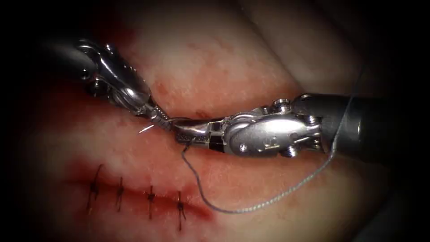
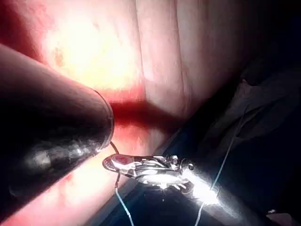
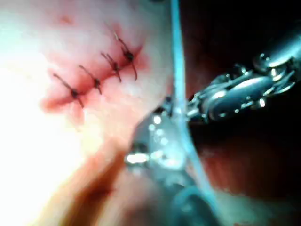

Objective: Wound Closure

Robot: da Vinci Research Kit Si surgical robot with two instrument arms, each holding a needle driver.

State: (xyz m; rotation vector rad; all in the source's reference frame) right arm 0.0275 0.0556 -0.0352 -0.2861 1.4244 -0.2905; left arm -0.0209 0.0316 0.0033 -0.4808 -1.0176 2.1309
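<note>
Counted on the tissue (image 1: pixel 251 58): four dark stitches (image 1: pixel 151 197) in a row along one closed cut (image 1: pixel 134 193), toward the lower left edge. Two tools: left tool (image 1: pixel 162 120), right tool (image 1: pixel 188 133), tips meeting over the middle. One needle (image 1: pixel 146 129), tip showing beside the left tool's tip. One thread (image 1: pixel 251 207), looping from the right tool's tip. Red fluid (image 1: pixel 170 96), several smears.
</note>
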